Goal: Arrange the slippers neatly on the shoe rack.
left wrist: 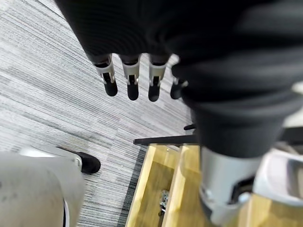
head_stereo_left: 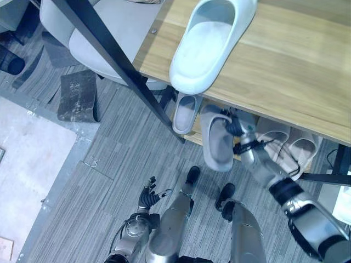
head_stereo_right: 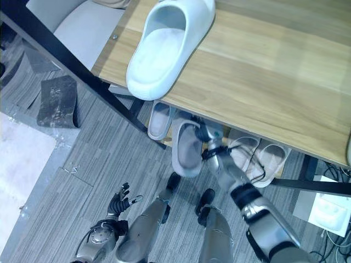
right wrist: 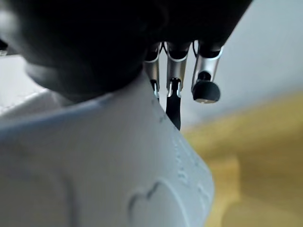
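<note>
A white slipper (head_stereo_left: 211,44) lies on the wooden top of the shoe rack (head_stereo_left: 290,71), its heel over the front edge. Below that edge my right hand (head_stereo_left: 238,131) is shut on a grey slipper (head_stereo_left: 216,143), holding it sole-down at the front of the lower shelf. In the right wrist view its fingers (right wrist: 206,80) curl over the slipper's pale rim (right wrist: 118,179). Another grey slipper (head_stereo_left: 185,112) sits on the lower shelf just left of it, and a beige pair (head_stereo_left: 290,145) to the right. My left hand (head_stereo_left: 147,196) hangs low over the carpet, fingers (left wrist: 132,82) relaxed, holding nothing.
The rack's black diagonal leg (head_stereo_left: 109,49) crosses the upper left. A grey chair (head_stereo_left: 93,33) stands behind it, with a dark pad (head_stereo_left: 77,96) on the carpet nearby. A pale mat (head_stereo_left: 27,159) lies at the left. A white box (head_stereo_right: 329,211) sits at the right.
</note>
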Controlling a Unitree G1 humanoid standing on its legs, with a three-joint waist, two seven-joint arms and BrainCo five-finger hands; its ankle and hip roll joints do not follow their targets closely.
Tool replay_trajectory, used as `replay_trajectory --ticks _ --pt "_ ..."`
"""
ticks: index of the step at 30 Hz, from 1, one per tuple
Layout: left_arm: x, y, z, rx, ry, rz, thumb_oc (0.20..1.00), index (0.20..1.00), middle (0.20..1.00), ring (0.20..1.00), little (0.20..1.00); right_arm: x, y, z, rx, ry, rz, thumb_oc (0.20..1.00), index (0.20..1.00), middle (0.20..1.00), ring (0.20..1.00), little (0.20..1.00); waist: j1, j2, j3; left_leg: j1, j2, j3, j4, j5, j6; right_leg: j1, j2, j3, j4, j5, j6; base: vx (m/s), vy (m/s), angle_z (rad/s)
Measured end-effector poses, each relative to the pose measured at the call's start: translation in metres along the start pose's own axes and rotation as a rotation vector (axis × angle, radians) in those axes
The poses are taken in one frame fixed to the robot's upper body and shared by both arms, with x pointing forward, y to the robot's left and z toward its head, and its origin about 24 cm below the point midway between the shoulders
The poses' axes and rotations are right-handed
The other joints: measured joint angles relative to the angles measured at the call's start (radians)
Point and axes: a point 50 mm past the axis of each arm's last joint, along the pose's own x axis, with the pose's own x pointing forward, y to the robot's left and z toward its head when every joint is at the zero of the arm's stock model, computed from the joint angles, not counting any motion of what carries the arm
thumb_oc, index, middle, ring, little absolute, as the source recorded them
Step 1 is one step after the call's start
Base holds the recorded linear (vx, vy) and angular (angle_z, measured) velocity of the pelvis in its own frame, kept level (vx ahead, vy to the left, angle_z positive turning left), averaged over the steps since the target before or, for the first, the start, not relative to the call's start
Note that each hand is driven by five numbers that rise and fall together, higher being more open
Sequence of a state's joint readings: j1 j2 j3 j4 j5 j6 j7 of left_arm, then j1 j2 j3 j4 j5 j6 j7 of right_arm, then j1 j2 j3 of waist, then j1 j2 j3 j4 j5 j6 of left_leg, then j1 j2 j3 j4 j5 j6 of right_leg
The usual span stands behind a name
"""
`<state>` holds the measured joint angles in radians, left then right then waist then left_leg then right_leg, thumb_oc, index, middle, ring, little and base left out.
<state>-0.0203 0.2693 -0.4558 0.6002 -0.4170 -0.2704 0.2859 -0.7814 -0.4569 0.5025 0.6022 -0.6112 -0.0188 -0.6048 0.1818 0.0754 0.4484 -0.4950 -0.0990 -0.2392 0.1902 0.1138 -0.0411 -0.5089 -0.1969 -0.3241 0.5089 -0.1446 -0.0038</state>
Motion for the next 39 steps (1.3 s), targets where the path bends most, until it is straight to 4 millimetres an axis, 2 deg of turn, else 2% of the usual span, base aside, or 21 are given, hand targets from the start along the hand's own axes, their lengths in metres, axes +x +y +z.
replay_trajectory --ticks 4,7,10,15,16,17,27,32,34,35,38,39 --pt "0.005 -0.006 0.009 0.013 -0.033 -0.031 1.000 1.000 1.000 1.000 1.000 0.027 -0.020 -0.013 -0.128 0.019 -0.074 0.200 0.200 0.200 0.200 0.200 0.019 -0.001 0.001 -0.093 -0.013 -0.001 0.053 -0.001 0.001 -0.091 -0.018 0.001 0.066 -0.016 -0.007 -0.03 0.027 0.09" --pt "0.008 -0.009 0.016 0.007 -0.059 -0.041 1.000 1.000 1.000 1.000 1.000 0.037 -0.023 -0.025 -0.219 0.067 -0.066 0.200 0.200 0.200 0.200 0.200 0.024 -0.002 0.000 -0.151 -0.026 -0.001 0.112 -0.020 0.001 -0.142 -0.023 0.015 0.109 -0.031 -0.008 0.02 0.004 0.05" --pt "0.011 -0.012 0.022 -0.013 -0.075 -0.055 1.000 1.000 1.000 1.000 1.000 0.038 -0.025 -0.035 -0.241 0.112 -0.069 0.200 0.200 0.200 0.200 0.200 0.025 -0.002 0.000 -0.195 -0.032 0.000 0.153 -0.030 0.004 -0.179 -0.029 0.019 0.136 -0.035 -0.006 0.00 0.000 0.00" --pt "0.011 -0.012 0.022 -0.016 -0.078 -0.054 1.000 1.000 1.000 1.000 1.000 0.034 -0.016 -0.042 -0.232 0.182 -0.039 0.200 0.200 0.200 0.200 0.200 0.029 -0.002 0.000 -0.225 -0.042 -0.004 0.173 -0.042 0.001 -0.202 -0.038 0.018 0.157 -0.043 -0.007 0.02 0.005 0.03" --pt "0.011 -0.012 0.022 -0.016 -0.078 -0.054 1.000 1.000 1.000 1.000 1.000 0.034 -0.014 -0.041 -0.231 0.183 -0.037 0.677 0.677 0.677 0.677 0.677 0.031 -0.002 0.000 -0.225 -0.043 -0.004 0.173 -0.042 0.001 -0.202 -0.039 0.018 0.157 -0.043 -0.007 0.04 0.015 0.04" --pt "0.011 -0.011 0.022 -0.014 -0.079 -0.054 1.000 1.000 1.000 1.000 1.000 0.035 -0.012 -0.039 -0.233 0.190 -0.040 1.000 1.000 1.000 1.000 1.000 0.033 -0.002 0.000 -0.224 -0.043 -0.004 0.173 -0.042 0.001 -0.202 -0.039 0.019 0.157 -0.043 -0.007 0.03 0.011 0.01" --pt "0.015 -0.012 0.028 -0.010 -0.094 -0.055 1.000 1.000 1.000 1.000 1.000 0.046 -0.009 -0.016 -0.113 0.210 -0.073 1.000 1.000 1.000 1.000 1.000 0.043 -0.002 0.000 -0.193 -0.045 -0.017 0.148 -0.041 0.001 -0.168 -0.036 0.011 0.136 -0.042 -0.005 0.04 0.003 0.03" --pt "0.017 -0.012 0.030 -0.007 -0.097 -0.055 1.000 1.000 1.000 1.000 1.000 0.047 -0.011 -0.015 -0.108 0.206 -0.082 1.000 1.000 1.000 1.000 1.000 0.038 -0.003 -0.001 -0.129 -0.043 -0.022 0.132 -0.041 0.002 -0.102 -0.035 0.001 0.110 -0.038 0.001 -0.01 0.010 0.03" --pt "0.018 -0.013 0.031 -0.007 -0.100 -0.057 1.000 1.000 1.000 1.000 1.000 0.049 -0.014 -0.014 -0.103 0.202 -0.096 1.000 1.000 1.000 1.000 1.000 0.027 -0.003 -0.001 -0.123 -0.043 -0.024 0.130 -0.045 0.005 -0.093 -0.036 -0.004 0.107 -0.039 0.017 -0.01 0.021 0.03" --pt "0.018 -0.013 0.030 -0.003 -0.096 -0.057 1.000 1.000 1.000 1.000 1.000 0.048 -0.014 -0.015 -0.096 0.210 -0.096 1.000 1.000 1.000 1.000 1.000 0.022 -0.004 -0.001 -0.117 -0.043 -0.023 0.127 -0.022 0.006 -0.087 -0.035 -0.004 0.104 -0.023 0.004 0.03 0.008 0.04" --pt "0.019 -0.013 0.031 -0.003 -0.095 -0.053 1.000 1.000 1.000 1.000 1.000 0.050 -0.022 -0.015 0.038 0.277 -0.172 1.000 1.000 1.000 1.000 1.000 0.006 -0.004 -0.001 -0.095 -0.040 -0.019 0.098 -0.019 0.003 -0.074 -0.032 0.003 0.084 -0.020 0.006 0.05 0.006 -0.07" --pt "0.018 -0.011 0.029 -0.004 -0.089 -0.038 1.000 1.000 1.000 1.000 1.000 0.047 -0.026 -0.013 0.149 0.313 -0.237 1.000 1.000 1.000 1.000 1.000 0.007 -0.006 0.000 -0.082 -0.036 -0.018 0.088 -0.017 0.003 -0.060 -0.026 0.003 0.071 -0.015 0.008 0.04 0.004 -0.10"
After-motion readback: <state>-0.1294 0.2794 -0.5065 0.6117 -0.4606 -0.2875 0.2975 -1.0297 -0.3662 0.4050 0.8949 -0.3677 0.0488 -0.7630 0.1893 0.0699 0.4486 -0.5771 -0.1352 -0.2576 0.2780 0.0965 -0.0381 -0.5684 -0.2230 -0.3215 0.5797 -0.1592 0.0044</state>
